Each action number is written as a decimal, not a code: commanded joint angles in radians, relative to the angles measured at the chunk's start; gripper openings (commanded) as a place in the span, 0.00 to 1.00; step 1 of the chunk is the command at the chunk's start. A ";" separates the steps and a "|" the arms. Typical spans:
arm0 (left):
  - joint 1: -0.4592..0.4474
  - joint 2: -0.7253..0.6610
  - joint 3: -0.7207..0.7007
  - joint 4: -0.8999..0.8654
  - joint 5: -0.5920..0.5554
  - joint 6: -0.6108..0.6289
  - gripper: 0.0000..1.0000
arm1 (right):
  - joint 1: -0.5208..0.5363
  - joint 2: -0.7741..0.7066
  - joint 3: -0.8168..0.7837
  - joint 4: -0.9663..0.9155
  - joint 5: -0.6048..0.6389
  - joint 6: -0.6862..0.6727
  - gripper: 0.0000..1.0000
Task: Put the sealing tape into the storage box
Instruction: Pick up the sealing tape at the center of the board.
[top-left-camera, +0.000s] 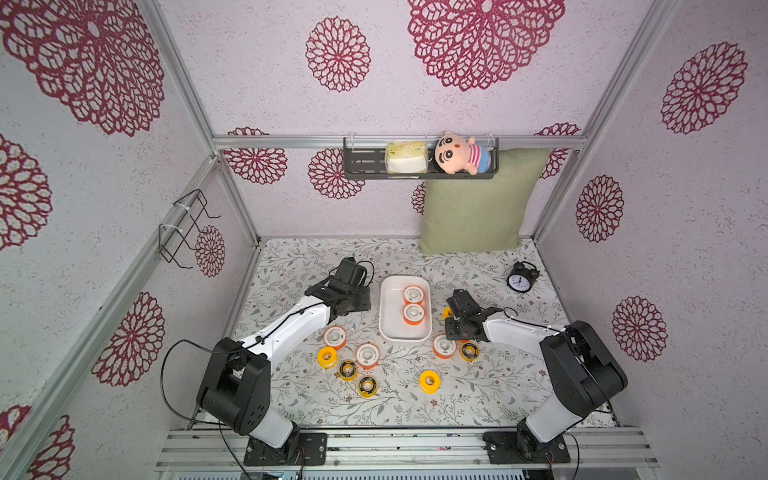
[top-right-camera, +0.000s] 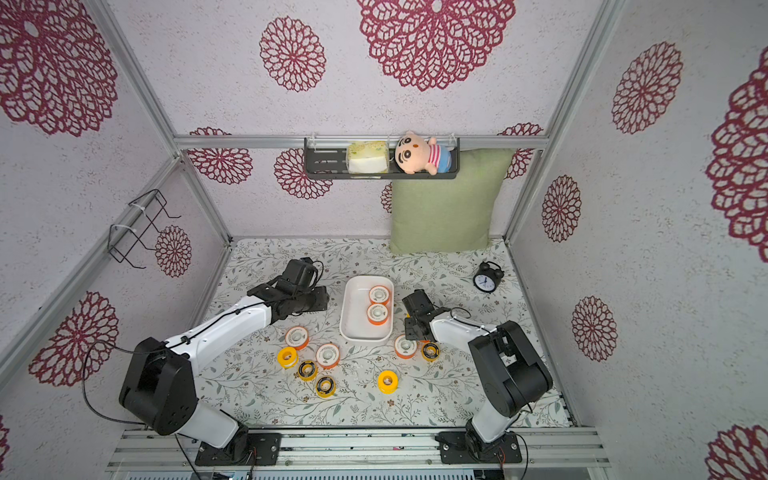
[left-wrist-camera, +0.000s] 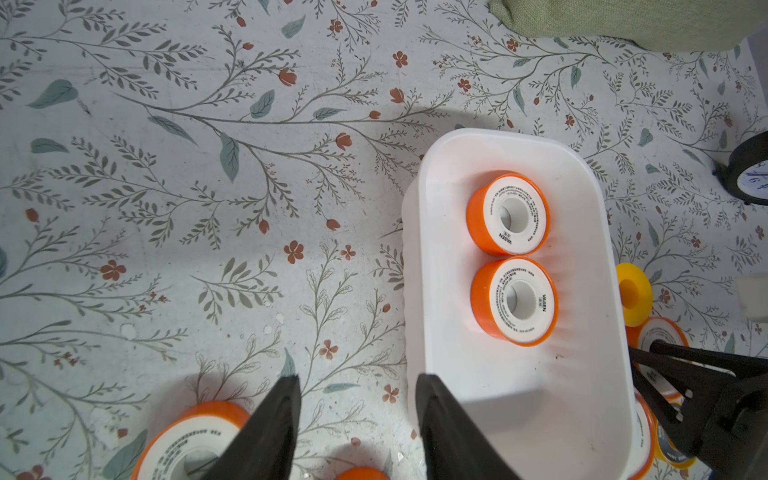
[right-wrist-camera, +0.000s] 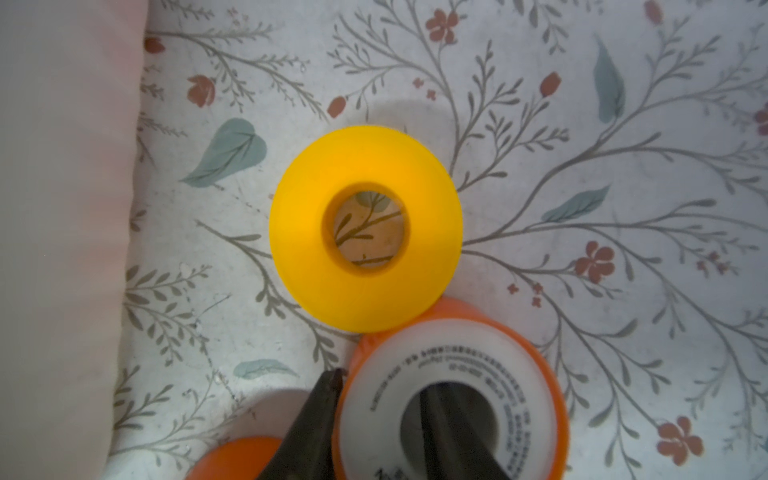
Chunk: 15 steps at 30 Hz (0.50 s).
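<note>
Floral cloth covers the table (top-left-camera: 457, 407), and the walls around it carry red rosette wallpaper. At the back a green cushion (top-left-camera: 478, 208) leans on the wall under a black shelf (top-left-camera: 361, 166) that holds a tissue pack (top-left-camera: 406, 157) and a plush doll (top-left-camera: 457, 153). A black alarm clock (top-left-camera: 521, 279) stands near the cushion, and a wire rack (top-left-camera: 187, 228) hangs on the side wall.

The storage box (top-left-camera: 392, 320) lies mid-table between the arms. Two orange spools (top-left-camera: 413, 295) of sealing tape lie flat in it, touching, on the side toward the right arm. The other spools lie loose on the cloth: a cluster of five (top-left-camera: 347, 369) in front of the left arm, a lone yellow spool (top-left-camera: 429, 381), and a pair (top-left-camera: 444, 346) by the box's near corner.

The right pincer (right-wrist-camera: 382, 386) straddles a white-faced orange spool (right-wrist-camera: 457, 353), one finger down its core and the other outside its rim. Whether it squeezes yet I cannot tell. A plain yellow spool (right-wrist-camera: 365, 228) butts against that spool, a further orange spool (right-wrist-camera: 237, 457) lies just beside the outer finger, and the box's wall is close by.

The left pincer (left-wrist-camera: 359, 386) is spread with nothing between its fingers, at the box's other side, with one finger over the rim and another orange roll (left-wrist-camera: 195, 440) beneath the other
</note>
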 joint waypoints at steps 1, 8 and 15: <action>0.004 -0.005 -0.011 0.009 -0.012 0.001 0.52 | 0.006 -0.013 0.009 -0.011 0.014 0.014 0.31; 0.004 -0.015 -0.014 0.006 -0.036 0.003 0.52 | 0.006 -0.121 0.016 -0.008 0.026 0.006 0.29; 0.005 -0.020 -0.012 0.004 -0.043 0.005 0.52 | 0.006 -0.217 0.036 0.034 -0.041 -0.010 0.29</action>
